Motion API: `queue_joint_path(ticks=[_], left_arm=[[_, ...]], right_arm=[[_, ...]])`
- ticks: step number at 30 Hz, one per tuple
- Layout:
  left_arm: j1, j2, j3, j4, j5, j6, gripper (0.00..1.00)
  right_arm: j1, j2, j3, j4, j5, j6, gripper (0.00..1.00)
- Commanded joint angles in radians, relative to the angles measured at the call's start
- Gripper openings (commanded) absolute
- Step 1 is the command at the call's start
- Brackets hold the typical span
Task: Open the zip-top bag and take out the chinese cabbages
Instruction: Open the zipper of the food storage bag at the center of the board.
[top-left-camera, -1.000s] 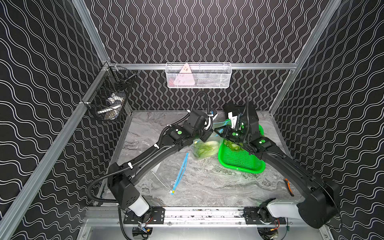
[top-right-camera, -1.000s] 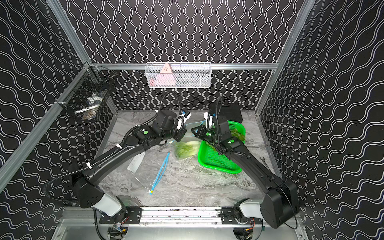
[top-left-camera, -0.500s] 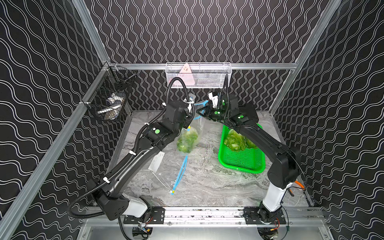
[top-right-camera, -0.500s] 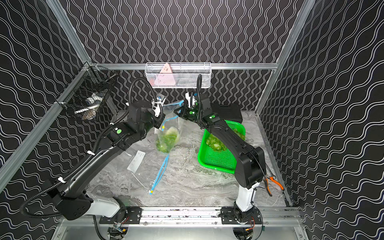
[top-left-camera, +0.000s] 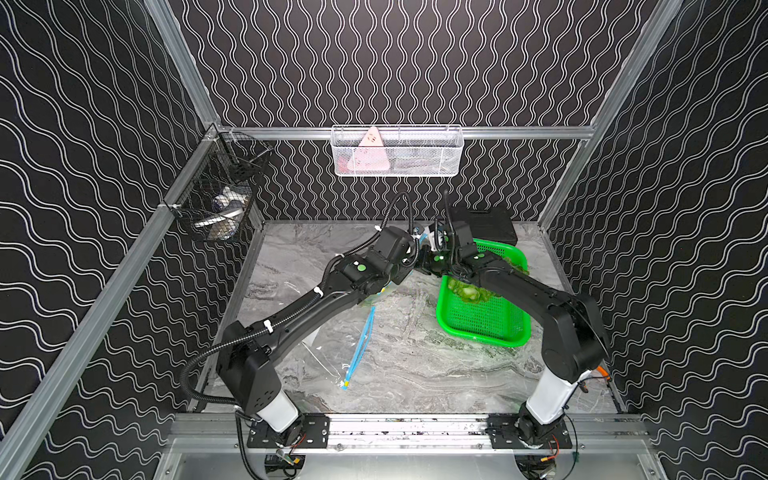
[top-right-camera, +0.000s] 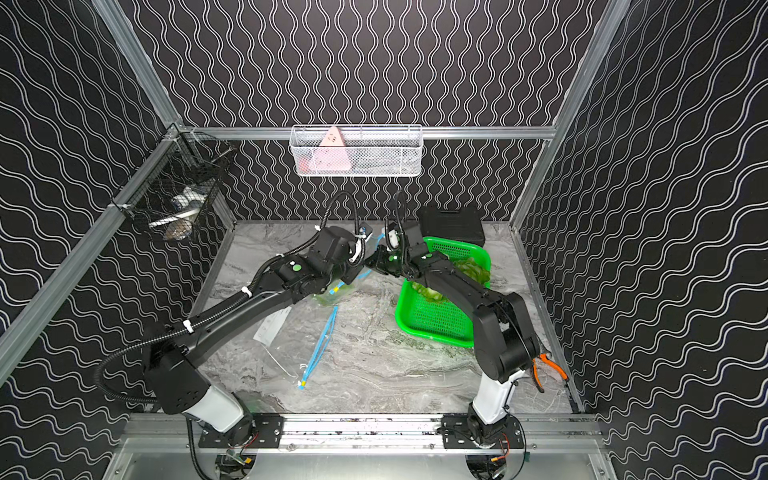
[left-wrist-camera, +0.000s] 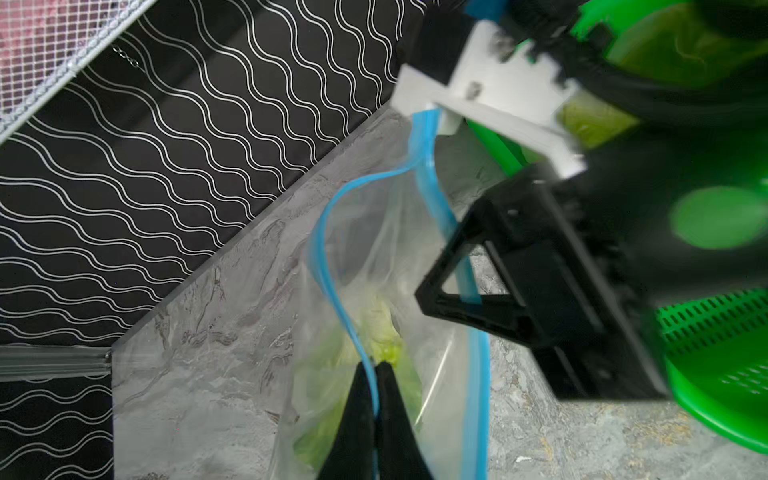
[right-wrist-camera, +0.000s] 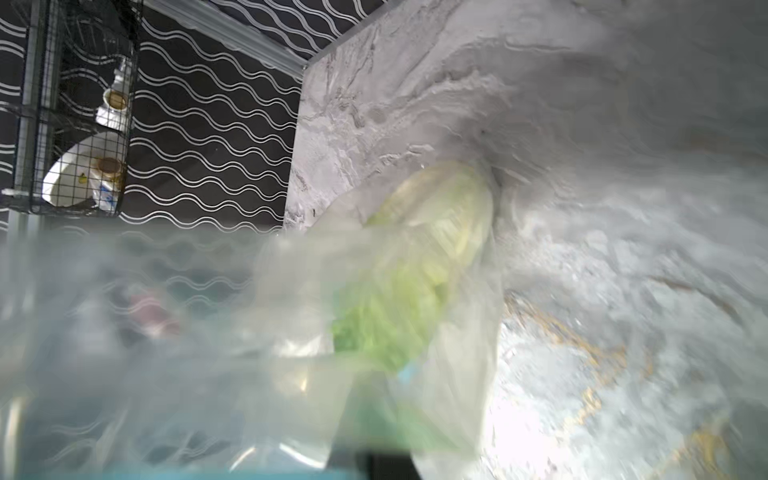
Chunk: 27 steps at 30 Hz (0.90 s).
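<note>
1. My left gripper (left-wrist-camera: 376, 368) is clamped shut on one lip of the blue zip strip of the clear, thin-film zip-top bag (left-wrist-camera: 374, 257). My right gripper (top-right-camera: 371, 262) is closed on the opposite lip.
2. In the left wrist view the two blue lips stand apart, so I judge the opening step done.
3. One cabbage head (right-wrist-camera: 415, 266), with a pale stem and crinkled light-green leaves, lies inside the bag. The bag hangs between my grippers over the grey marbled tabletop (top-left-camera: 415, 374), just beside the bright green perforated plastic basket (top-left-camera: 482, 338). I cannot tell whether the bag's bottom touches the tabletop.
4. Leafy green cabbages (top-left-camera: 469, 291) already lie in that basket, partly hidden under my right arm. I take them for two but cannot count them surely, so I judge one head is left to take out.
5. The film is limp, glossy and creased. The zip strip is a stiffer ribbon that bends in smooth curves. The cabbage looks soft and ridged, and the basket rigid and slotted.
6. A second clear bag (top-left-camera: 328, 357) with a blue strip lies flat on the tabletop and looks empty.
</note>
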Motion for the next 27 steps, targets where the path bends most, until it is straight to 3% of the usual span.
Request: queue_joint_path(ticks=[1, 6, 11, 15, 17, 22, 27], left_arm=[[0.000, -0.002, -0.009, 0.061, -0.040, -0.040, 0.00], [-0.002, 0.007, 0.013, 0.035, 0.001, -0.066, 0.00], [-0.002, 0.020, 0.020, 0.019, 0.113, -0.125, 0.00], [-0.006, 0.022, -0.011, 0.054, 0.215, -0.195, 0.00], [-0.016, 0.029, -0.016, 0.056, 0.229, -0.208, 0.00], [-0.023, 0.042, -0.022, 0.058, 0.254, -0.230, 0.00], [-0.023, 0.042, -0.017, 0.057, 0.251, -0.244, 0.00]], right_arm=[[-0.011, -0.065, -0.049, -0.054, 0.068, -0.032, 0.00], [-0.055, -0.166, -0.133, -0.156, 0.146, -0.011, 0.00], [-0.068, -0.291, -0.234, -0.170, 0.202, 0.016, 0.00], [-0.068, -0.392, -0.274, -0.144, 0.194, 0.019, 0.29], [-0.068, -0.450, -0.295, -0.115, 0.199, 0.030, 0.35], [-0.068, -0.547, -0.310, -0.027, 0.189, 0.084, 0.41], [-0.064, -0.467, -0.298, 0.099, 0.057, 0.192, 0.39]])
